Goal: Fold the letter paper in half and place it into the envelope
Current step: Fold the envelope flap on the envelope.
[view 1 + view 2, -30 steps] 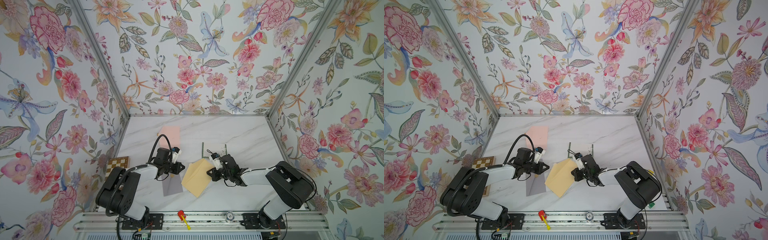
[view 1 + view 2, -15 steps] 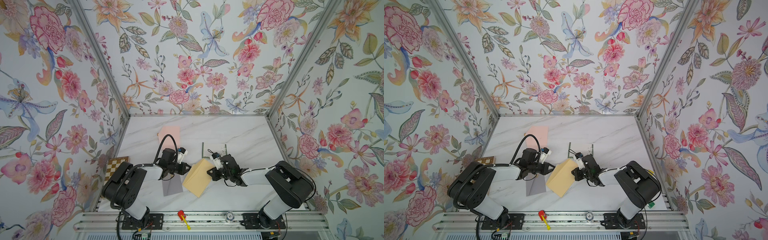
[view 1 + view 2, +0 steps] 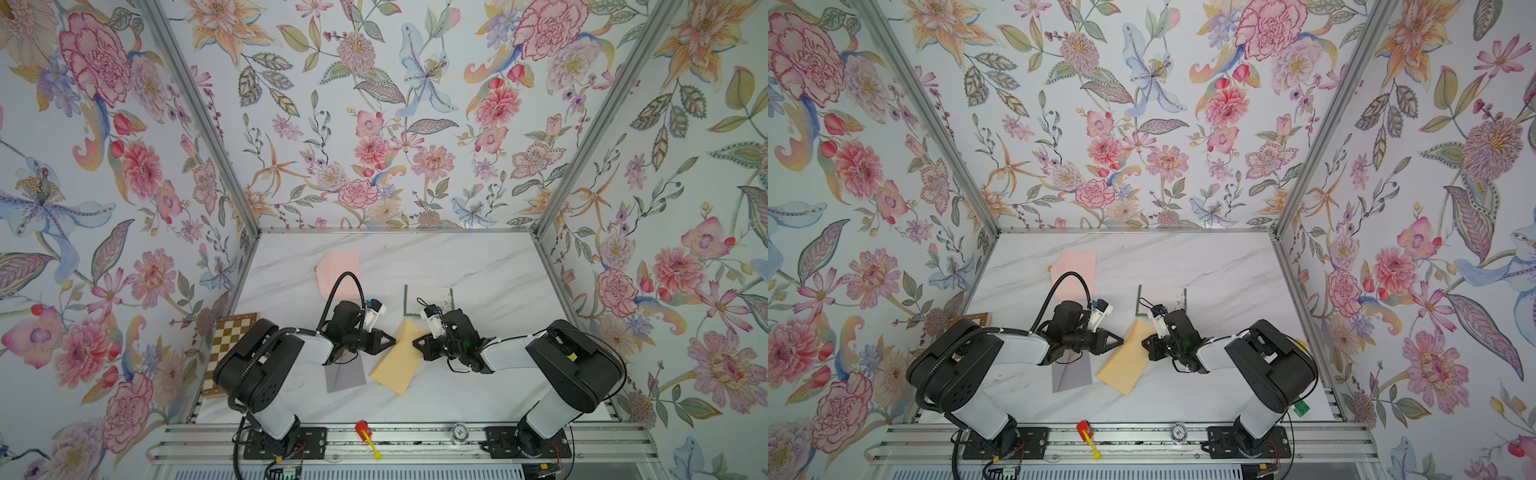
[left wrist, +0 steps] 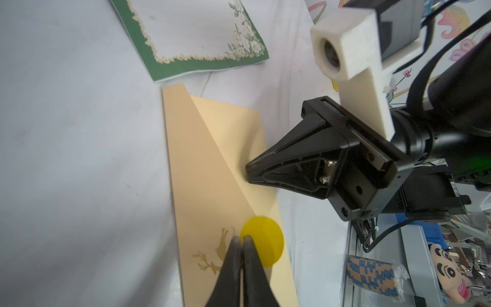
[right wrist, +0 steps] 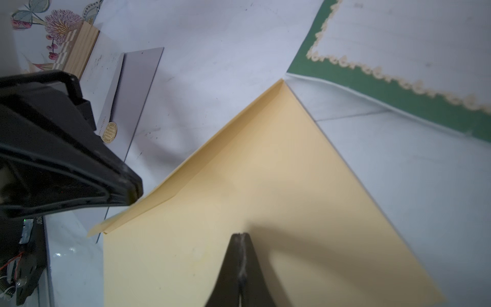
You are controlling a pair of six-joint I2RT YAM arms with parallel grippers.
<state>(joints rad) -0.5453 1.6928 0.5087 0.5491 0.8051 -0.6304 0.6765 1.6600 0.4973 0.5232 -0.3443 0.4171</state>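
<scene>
A tan envelope lies mid-table in both top views, and its flap carries a round yellow sticker beside a deer print. My left gripper is shut, with its tips at the flap's point by the sticker. In the right wrist view that left gripper meets the slightly raised flap edge. My right gripper is shut too, its tips resting on the envelope's opposite side. The green-bordered letter paper lies flat on the table just behind the envelope, outside it.
A grey envelope lies partly under my left arm. A pink envelope sits at the back left. A checkerboard lies by the left wall. A small red-and-yellow tool rests on the front rail.
My left gripper has swung right from above the grey envelope to the tan envelope's left edge. The envelope's outline on that side has narrowed. The right arm has stayed put.
</scene>
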